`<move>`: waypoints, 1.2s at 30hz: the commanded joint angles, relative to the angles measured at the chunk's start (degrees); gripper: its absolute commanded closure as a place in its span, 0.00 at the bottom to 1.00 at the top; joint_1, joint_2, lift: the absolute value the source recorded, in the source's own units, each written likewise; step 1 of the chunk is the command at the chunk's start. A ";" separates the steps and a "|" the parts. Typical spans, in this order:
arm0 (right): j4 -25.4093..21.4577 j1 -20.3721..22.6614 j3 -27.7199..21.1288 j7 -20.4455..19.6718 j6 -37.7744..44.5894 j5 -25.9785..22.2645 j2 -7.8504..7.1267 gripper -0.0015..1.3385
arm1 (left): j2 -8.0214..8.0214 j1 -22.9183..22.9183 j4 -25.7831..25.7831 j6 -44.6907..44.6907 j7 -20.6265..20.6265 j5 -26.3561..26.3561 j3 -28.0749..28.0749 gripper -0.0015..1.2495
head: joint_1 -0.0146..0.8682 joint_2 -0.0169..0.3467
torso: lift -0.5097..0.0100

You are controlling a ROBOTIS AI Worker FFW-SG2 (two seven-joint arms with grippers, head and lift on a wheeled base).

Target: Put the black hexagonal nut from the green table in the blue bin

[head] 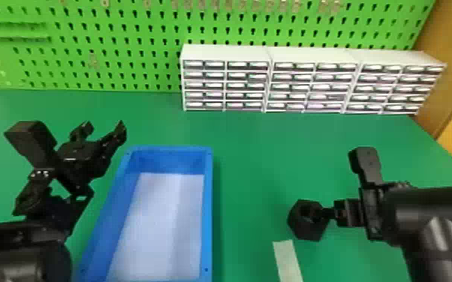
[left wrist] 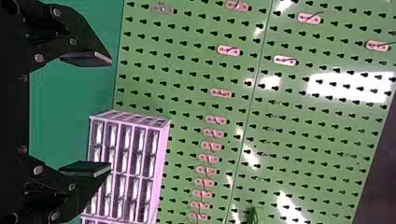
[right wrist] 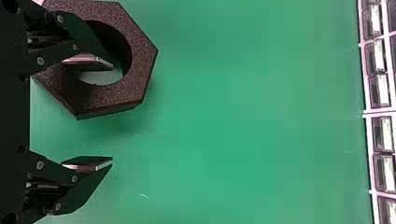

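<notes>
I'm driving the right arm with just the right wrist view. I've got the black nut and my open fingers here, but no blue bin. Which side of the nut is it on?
Observer: In the head view, the blue bin sits to the left of the black hexagonal nut.
Operator: Copy. Anything in the bin already?
Observer: I see nothing lying on its pale bottom, though its near end runs out of the picture.
Operator: And where's the left gripper, in case I swing over?
Observer: The left gripper is out to the left of the bin's far left corner.
</notes>
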 commanded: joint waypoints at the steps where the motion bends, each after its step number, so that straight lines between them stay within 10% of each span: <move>1: 0.70 0.25 -0.10 0.00 -0.93 -0.34 0.01 0.40 | 0.00 0.00 0.00 0.00 -0.02 0.00 0.00 0.37 | 0.80 0.07 | 0.79; 36: 2.01 0.60 -0.02 0.00 -1.98 -0.96 0.01 0.43 | 0.00 0.18 0.08 0.00 -0.02 0.00 0.00 0.37 | 0.80 0.07 | 0.79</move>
